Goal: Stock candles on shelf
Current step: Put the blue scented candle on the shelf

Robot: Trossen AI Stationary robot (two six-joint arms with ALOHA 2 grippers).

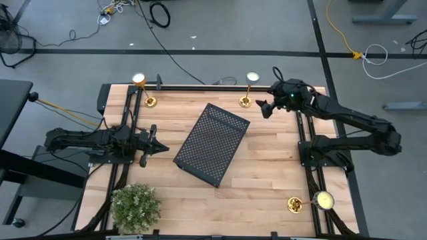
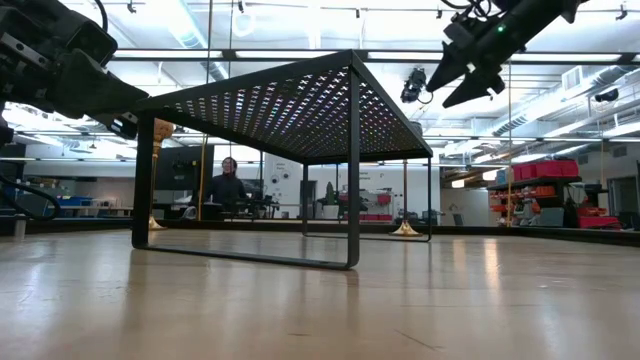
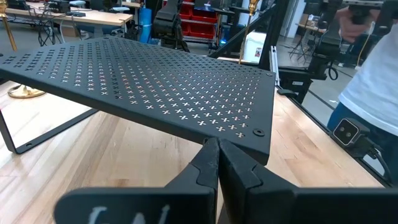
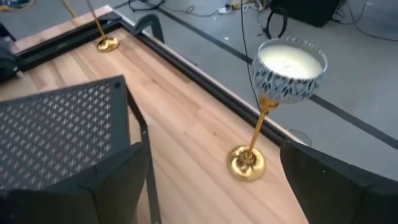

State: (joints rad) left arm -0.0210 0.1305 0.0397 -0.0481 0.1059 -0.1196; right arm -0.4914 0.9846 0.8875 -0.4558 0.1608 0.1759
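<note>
The black mesh shelf [image 1: 212, 144] stands on its legs at the table's middle, turned askew. Three gold candles stand on their round bases: one at the far left [image 1: 140, 81], one at the far middle [image 1: 253, 78], one at the near right [image 1: 324, 199]. My right gripper [image 1: 265, 107] hangs open in the air just right of the far-middle candle [image 4: 261, 118], slanting down toward it; its fingers [image 4: 112, 180] touch nothing. My left gripper [image 1: 160, 148] rests shut at the table's left, pointing at the shelf [image 3: 155, 87] and apart from it.
A bushy green plant [image 1: 135, 207] sits at the near left corner. Black frame rails run along the table's left, right and far edges [image 1: 200, 87]. A person [image 3: 373, 74] stands beyond the table. Bare wood lies between the shelf and the near edge.
</note>
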